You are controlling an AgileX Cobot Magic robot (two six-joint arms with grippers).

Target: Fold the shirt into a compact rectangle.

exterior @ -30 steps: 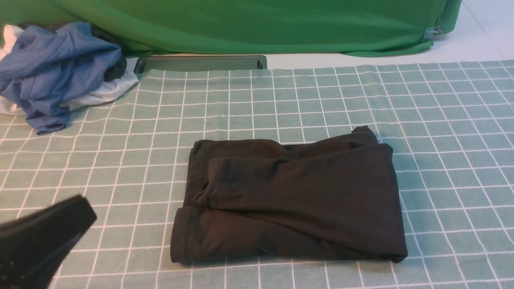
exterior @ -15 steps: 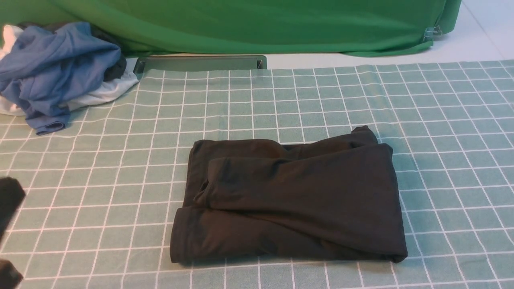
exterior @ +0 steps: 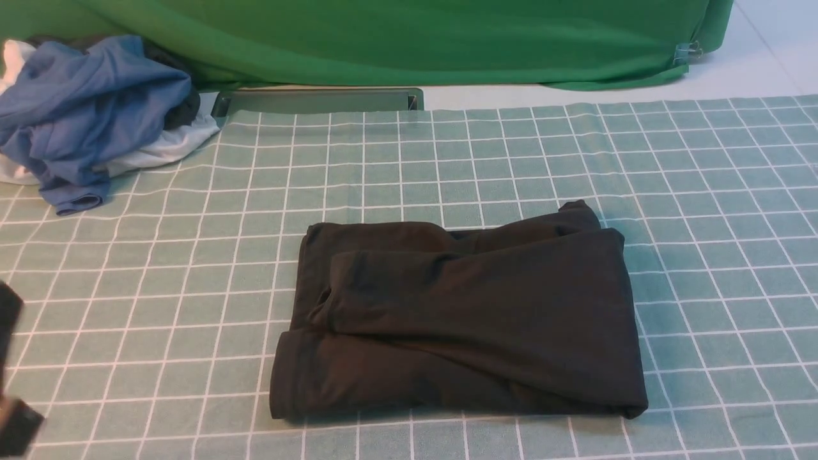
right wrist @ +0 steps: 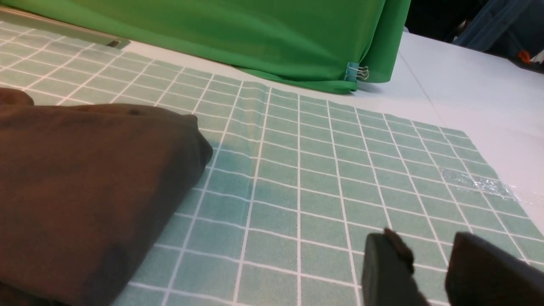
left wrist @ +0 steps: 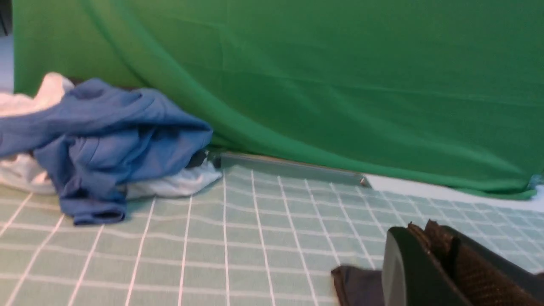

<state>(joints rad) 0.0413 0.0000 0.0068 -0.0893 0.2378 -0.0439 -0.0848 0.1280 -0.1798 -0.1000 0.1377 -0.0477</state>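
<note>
The shirt lies folded into a rough rectangle on the checked cloth, touched by neither gripper.

Left gripper: fingers pressed together, holding nothing. It stands over the checked cloth; one corner of the shirt shows just beside and below its fingers. The blue and white garments lie well beyond the fingertips, against the green cloth.

Right gripper: fingers apart with a gap between them, holding nothing. The shirt lies near, off to one side of them.
</note>
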